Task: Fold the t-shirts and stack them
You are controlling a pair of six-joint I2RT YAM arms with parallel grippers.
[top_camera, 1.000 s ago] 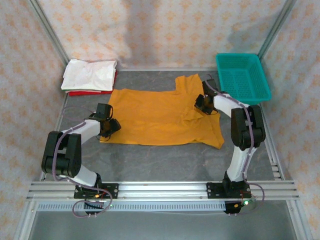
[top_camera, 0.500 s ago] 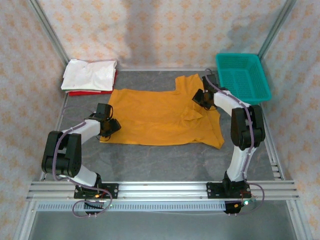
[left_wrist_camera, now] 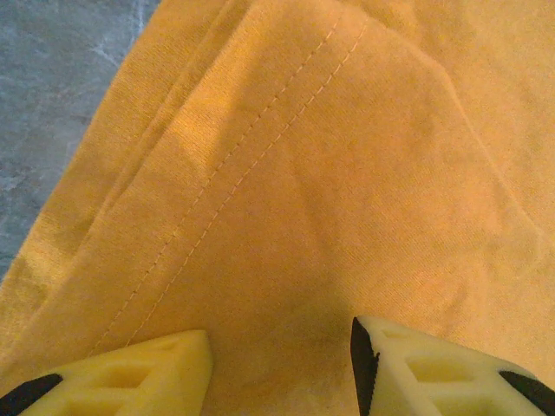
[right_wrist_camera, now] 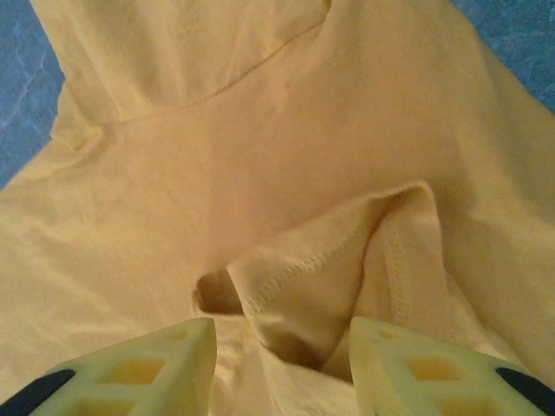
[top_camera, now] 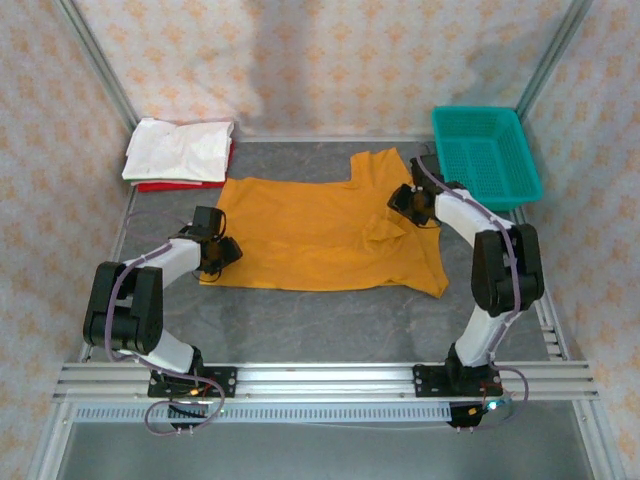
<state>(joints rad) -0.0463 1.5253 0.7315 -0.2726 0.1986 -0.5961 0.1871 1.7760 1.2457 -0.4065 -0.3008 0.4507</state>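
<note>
The mustard-orange t-shirt lies spread flat across the middle of the table. My left gripper rests at its lower left edge. In the left wrist view that gripper is open, with smooth orange cloth and a stitched hem under its spread fingers. My right gripper hovers over the shirt's right side. In the right wrist view it is open, and a raised, hemmed fold of sleeve stands between the fingers. A folded white t-shirt lies on a red one at the back left.
A teal mesh basket stands at the back right, close behind my right arm. Bare grey table runs between the shirt and the metal rail at the near edge. Patterned walls enclose the table.
My right arm's elbow has swung out to the right, and its gripper shifted slightly over the sleeve fold. The left arm and the rest of the shirt have not moved, but the fold has changed shape.
</note>
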